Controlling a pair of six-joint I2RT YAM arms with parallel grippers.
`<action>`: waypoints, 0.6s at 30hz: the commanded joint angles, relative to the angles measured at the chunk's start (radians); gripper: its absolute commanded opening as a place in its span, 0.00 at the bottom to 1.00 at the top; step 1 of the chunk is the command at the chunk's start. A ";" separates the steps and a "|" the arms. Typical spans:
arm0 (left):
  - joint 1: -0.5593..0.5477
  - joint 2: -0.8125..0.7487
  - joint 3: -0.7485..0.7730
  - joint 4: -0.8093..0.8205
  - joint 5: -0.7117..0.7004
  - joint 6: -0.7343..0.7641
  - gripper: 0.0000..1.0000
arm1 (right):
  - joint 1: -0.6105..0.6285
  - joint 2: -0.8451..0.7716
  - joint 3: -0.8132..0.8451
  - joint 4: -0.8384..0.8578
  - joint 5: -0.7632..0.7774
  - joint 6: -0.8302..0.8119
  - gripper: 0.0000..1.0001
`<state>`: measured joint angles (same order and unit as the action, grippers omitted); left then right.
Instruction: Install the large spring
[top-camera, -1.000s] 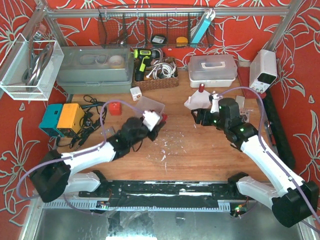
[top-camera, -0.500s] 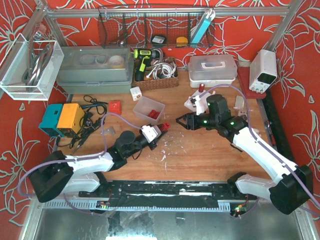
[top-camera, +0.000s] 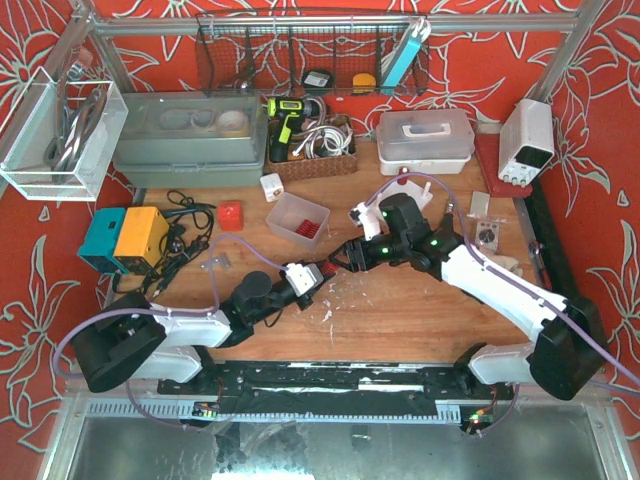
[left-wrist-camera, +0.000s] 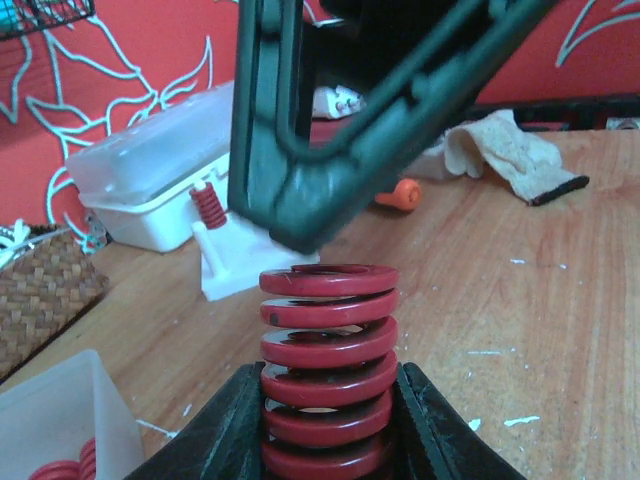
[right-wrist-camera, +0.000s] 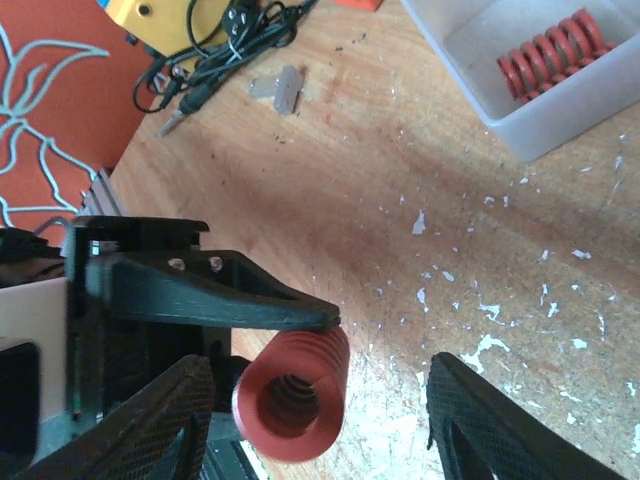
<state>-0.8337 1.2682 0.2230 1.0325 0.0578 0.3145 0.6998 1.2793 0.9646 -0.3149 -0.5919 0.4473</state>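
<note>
The large spring (left-wrist-camera: 328, 375), a thick red coil, stands upright between my left gripper's (left-wrist-camera: 328, 420) black fingers, which are shut on its lower turns. In the right wrist view I look into the spring's open end (right-wrist-camera: 292, 395), with a left finger (right-wrist-camera: 210, 298) lying across its top. My right gripper (right-wrist-camera: 320, 425) is open, its two pads either side of the spring, and a wide gap shows on the right side. In the top view both grippers meet mid-table, left (top-camera: 322, 270) and right (top-camera: 348, 256). A white fixture (left-wrist-camera: 235, 265) carrying a small red spring (left-wrist-camera: 208, 207) stands behind.
A clear bin (top-camera: 300, 220) holding more red springs (right-wrist-camera: 550, 48) sits behind the left gripper. A white lidded box (left-wrist-camera: 150, 190), a wicker basket (left-wrist-camera: 40, 290), a crumpled rag (left-wrist-camera: 505, 150) and an orange piece (left-wrist-camera: 400, 195) lie further back. A yellow-teal device (top-camera: 125, 235) with cables sits at the left.
The right arm swung left across the table and its jaws now straddle the spring. The left gripper carried the spring away from the bin, nearer.
</note>
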 joint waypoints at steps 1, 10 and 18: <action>-0.014 -0.007 0.004 0.104 0.010 0.002 0.00 | 0.028 0.041 0.026 -0.015 0.009 -0.025 0.61; -0.021 -0.007 0.002 0.108 0.001 -0.004 0.00 | 0.039 0.076 0.021 -0.014 -0.038 -0.030 0.46; -0.024 -0.006 -0.004 0.122 -0.007 -0.012 0.00 | 0.042 0.096 0.017 -0.007 -0.078 -0.028 0.47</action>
<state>-0.8467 1.2682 0.2199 1.0561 0.0605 0.3130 0.7349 1.3609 0.9695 -0.3130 -0.6498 0.4290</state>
